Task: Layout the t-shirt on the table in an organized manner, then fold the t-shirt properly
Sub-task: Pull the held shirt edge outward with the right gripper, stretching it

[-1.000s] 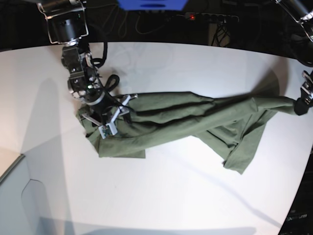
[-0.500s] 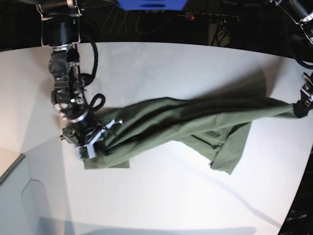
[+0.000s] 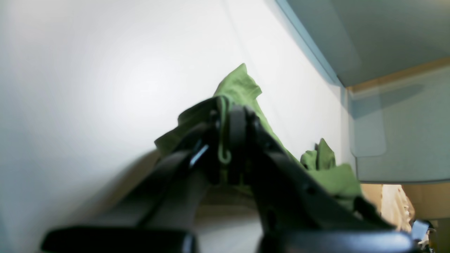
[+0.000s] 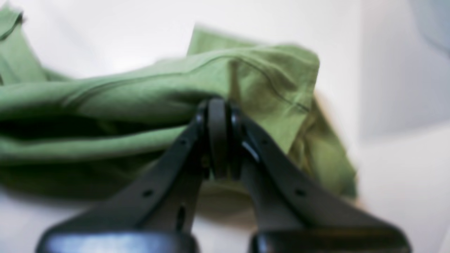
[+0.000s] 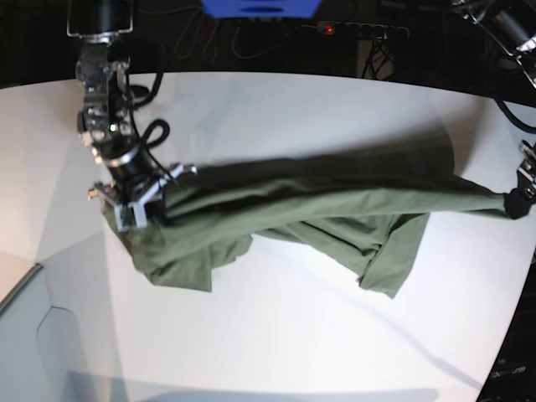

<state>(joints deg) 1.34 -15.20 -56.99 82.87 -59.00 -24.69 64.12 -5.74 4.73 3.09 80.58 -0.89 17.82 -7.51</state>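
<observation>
Plain olive-green t-shirt (image 5: 318, 209), smooth white table (image 5: 276, 335), black tools, seemingly unpatterned in the blurred wrist views

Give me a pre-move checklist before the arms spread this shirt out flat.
1. Right gripper shut on the t-shirt: ok, fabric is pinched between its tips.
2. Left gripper shut on the t-shirt: ok, a fold of cloth sits between its tips.
3. Shirt stretched between the two grippers: ok, it runs as a taut band across the table.
4. Shirt laid out flat: not ok, it is bunched and twisted, with loose parts hanging below the band.
5. Which parts of the shirt are gripped: cannot tell.
6. Bare table below the shirt to lay it on: ok.
</observation>
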